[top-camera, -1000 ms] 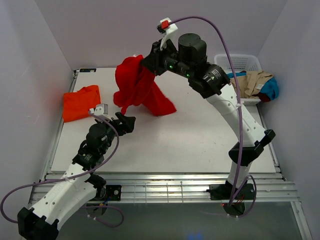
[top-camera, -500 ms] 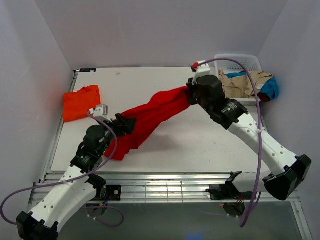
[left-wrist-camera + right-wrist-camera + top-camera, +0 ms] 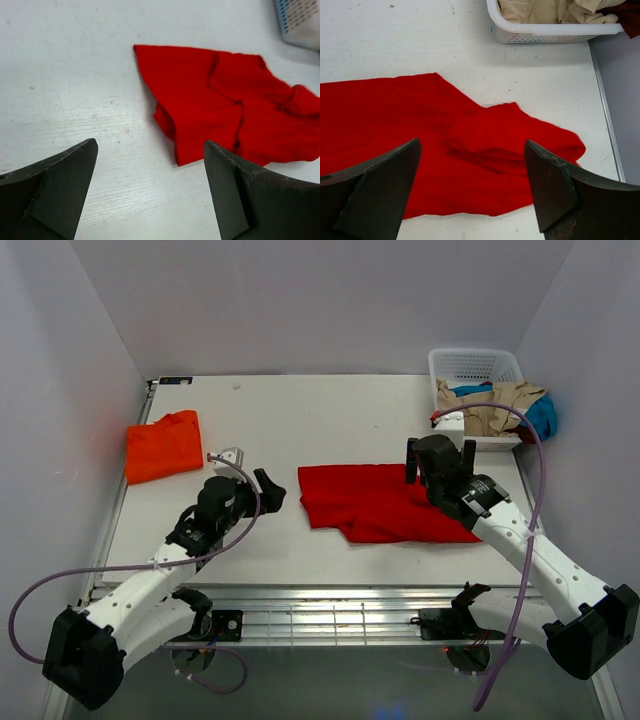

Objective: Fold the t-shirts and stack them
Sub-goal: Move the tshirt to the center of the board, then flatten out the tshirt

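Red cloth shows between the two dark fingers of the right pincer (image 3: 471, 150), which stands spread wide and grasps nothing. It hangs over the right end of the red t-shirt (image 3: 375, 502); whether the fingertips touch the fabric I cannot tell. Under that pincer the shirt is bunched into a rumpled, doubled-over lump, while the rest runs out leftward in a flatter sheet.

The left pincer (image 3: 268, 490) is likewise splayed open and empty. It hovers well above bare counter (image 3: 300, 410), just to the left of the shirt's left edge and apart from it, its fingers pointing toward the cloth. From the left wrist camera the near corner of the shirt looks creased and partly tucked under itself.

The red t-shirt lies loose on the counter's middle, toward the right, between the two pincers and stretched sideways, not neatly squared. The orange t-shirt (image 3: 163, 445) rests as a compact folded bundle at the counter's left edge, well apart from the red one.

At the far right corner stands a white lattice basket (image 3: 475, 365), holding beige cloth (image 3: 500, 405) that spills over its rim, with some blue cloth (image 3: 541, 416) beside it.
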